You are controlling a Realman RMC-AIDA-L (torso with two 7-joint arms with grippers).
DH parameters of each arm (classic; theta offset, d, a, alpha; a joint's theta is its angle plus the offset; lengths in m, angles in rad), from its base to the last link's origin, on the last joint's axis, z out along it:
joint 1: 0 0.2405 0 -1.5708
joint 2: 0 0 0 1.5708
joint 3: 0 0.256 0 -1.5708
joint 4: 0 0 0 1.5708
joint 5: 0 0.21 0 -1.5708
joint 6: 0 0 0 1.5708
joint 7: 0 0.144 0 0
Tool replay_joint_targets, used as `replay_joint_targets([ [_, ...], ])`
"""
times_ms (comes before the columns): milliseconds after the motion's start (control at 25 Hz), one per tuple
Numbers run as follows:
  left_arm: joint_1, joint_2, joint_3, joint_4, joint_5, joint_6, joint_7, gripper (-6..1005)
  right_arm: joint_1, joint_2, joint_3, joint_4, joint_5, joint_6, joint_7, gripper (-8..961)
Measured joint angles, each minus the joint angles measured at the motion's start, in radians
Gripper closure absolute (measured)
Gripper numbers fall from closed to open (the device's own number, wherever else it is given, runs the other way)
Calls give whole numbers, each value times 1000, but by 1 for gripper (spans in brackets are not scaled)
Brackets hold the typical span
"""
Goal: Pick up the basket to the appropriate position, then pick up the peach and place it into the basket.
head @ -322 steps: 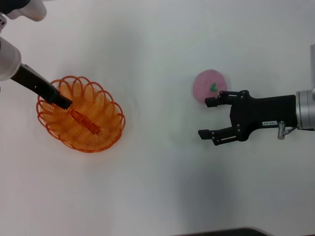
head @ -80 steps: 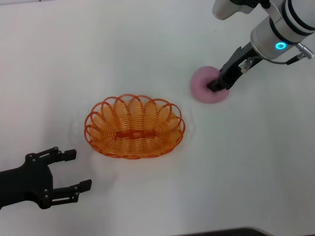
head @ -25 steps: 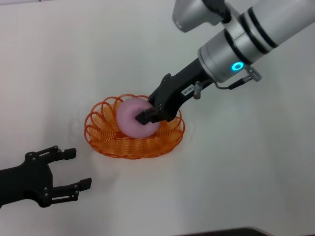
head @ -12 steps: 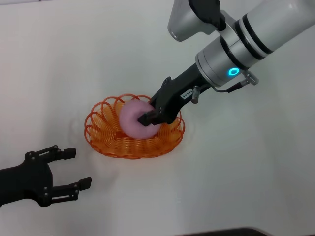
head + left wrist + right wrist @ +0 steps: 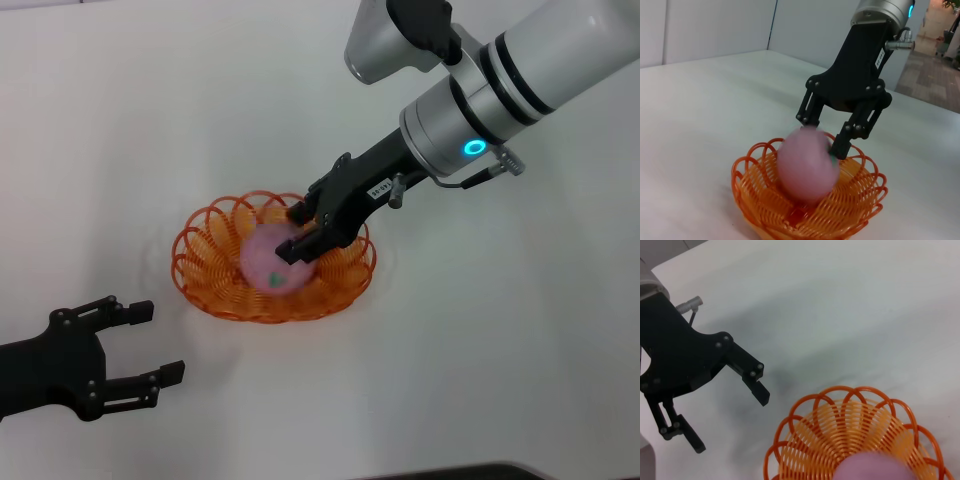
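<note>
Midway over the white table (image 5: 520,330), the right gripper (image 5: 297,229) hung just above the basket (image 5: 205,262), its black fingers (image 5: 296,249) spread apart and no longer gripping anything; the peach (image 5: 273,262) lay inside the basket, pink against the orange wire, its small green leaf mark turned upward; in the left wrist view the fruit (image 5: 807,165) showed blurred below the parted fingers, so it was probably dropping or rolling to rest on the basket floor; the fingers looked opened low over the middle of the basket (image 5: 860,200), apparently so that the round fruit would settle within the scalloped rim rather than bounce out; the basket itself stood near the centre of the table, within easy reach of both arms, which seems the reason for that spot; the left gripper (image 5: 125,346) waited near the table's front edge, just beside the basket, fingers open and empty, evidently parked clear of the right arm's path; the placing looked all but done.
</note>
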State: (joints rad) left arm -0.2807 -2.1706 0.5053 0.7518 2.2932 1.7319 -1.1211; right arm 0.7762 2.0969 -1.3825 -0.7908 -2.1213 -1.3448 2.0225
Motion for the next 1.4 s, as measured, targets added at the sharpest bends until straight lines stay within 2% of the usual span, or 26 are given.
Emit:
replay_joint_targets([
  [120, 0, 0, -1, 0, 0, 0, 0, 146, -1, 0, 0, 1, 0, 1, -1, 374],
  [520, -2, 0, -1, 0, 0, 5, 0, 146, -10, 0, 5, -4, 11, -5, -21, 129],
  [680, -3, 0, -1, 0, 0, 6, 0, 146, -48, -7, 31, -22, 81, -38, -91, 48],
  [760, -3, 0, -1, 0, -1, 7, 0, 146, -87, -9, 88, -39, 121, -71, -147, 7],
  [1080, -3, 2, -3, -2, -8, 11, 0, 146, -239, -11, 366, -16, 168, -154, -451, 18],
  [1320, -3, 2, -4, -3, -10, 11, 0, 146, -314, -8, 512, 110, 232, -142, -711, 18],
  [1400, -5, 2, -4, -3, -10, 10, 0, 146, -327, -6, 561, 195, 264, -129, -840, 18],
])
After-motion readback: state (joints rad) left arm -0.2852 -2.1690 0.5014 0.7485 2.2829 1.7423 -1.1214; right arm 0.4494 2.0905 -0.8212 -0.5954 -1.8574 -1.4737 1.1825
